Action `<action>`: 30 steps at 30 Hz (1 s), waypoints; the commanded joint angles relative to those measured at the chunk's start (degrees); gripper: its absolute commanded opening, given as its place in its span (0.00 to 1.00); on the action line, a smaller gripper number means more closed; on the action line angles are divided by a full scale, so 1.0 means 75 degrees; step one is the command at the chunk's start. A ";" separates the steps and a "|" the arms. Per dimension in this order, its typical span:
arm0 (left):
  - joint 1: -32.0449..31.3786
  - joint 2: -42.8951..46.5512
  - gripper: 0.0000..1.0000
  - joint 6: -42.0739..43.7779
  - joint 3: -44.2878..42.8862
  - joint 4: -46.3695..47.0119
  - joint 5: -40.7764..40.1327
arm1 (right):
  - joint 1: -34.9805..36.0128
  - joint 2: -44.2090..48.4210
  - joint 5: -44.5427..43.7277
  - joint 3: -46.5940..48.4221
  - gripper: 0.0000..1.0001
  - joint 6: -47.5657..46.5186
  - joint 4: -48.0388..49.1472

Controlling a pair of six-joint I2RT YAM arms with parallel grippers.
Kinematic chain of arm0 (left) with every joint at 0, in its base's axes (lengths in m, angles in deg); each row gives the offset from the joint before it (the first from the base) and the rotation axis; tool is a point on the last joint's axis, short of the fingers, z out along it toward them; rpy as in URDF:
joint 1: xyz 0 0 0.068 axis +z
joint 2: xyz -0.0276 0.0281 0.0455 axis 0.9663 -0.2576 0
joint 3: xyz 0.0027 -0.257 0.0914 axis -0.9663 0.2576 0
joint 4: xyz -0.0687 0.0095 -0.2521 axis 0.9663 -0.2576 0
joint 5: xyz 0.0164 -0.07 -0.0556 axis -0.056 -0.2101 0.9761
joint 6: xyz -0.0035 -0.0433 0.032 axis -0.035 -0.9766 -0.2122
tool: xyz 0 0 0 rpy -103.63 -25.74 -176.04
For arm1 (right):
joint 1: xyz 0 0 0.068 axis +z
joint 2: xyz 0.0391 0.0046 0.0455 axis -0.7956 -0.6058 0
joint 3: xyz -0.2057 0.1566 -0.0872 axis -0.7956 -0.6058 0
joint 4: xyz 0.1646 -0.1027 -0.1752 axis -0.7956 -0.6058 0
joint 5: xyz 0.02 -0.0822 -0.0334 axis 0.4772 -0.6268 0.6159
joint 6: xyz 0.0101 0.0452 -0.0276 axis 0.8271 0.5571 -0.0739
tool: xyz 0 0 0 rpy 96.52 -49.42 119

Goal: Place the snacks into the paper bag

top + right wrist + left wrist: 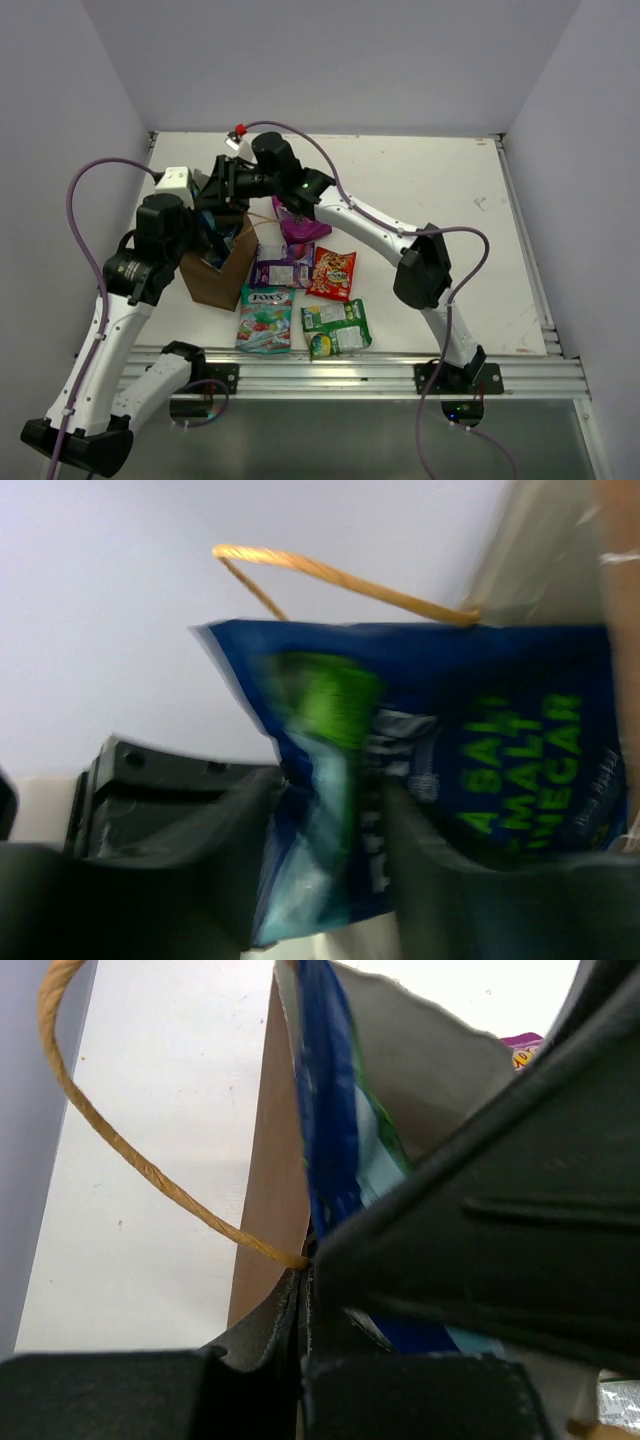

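The brown paper bag (215, 275) stands open at the table's left, between the arms. My left gripper (212, 240) is shut on its rim, where the string handle (120, 1145) meets the paper wall (268, 1160); the jaws (305, 1272) press flat together. My right gripper (222, 190) hangs over the bag mouth, partly open around a blue crisp packet (500, 740) with green lettering that sits between its fingers (335, 790). The same packet (330, 1110) shows inside the bag's mouth. Purple (282, 265), red-orange (332, 273), teal-pink (265, 318), green (335, 328) and magenta (298, 228) packets lie on the table.
The loose packets lie clustered right of the bag, near the front rail (360, 365). White walls (60, 100) close in the table at left, back and right. The right arm's forearm (370, 220) crosses above the magenta packet.
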 commanded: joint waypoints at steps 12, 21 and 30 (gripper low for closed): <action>-0.0076 0.0099 0.00 0.0068 -0.0261 0.0278 0.0122 | -0.1725 0.2799 -0.1206 -0.1311 0.68 -0.2929 -0.2398; -0.0065 0.0076 0.00 0.0103 -0.0366 0.0196 0.0052 | -0.2373 0.2075 -0.1783 -0.2661 0.65 -0.4068 -0.2939; -0.0065 0.0029 0.00 0.0162 -0.0484 0.0137 0.0052 | -0.2373 0.1102 -0.3186 -0.3014 0.65 -0.4863 -0.2797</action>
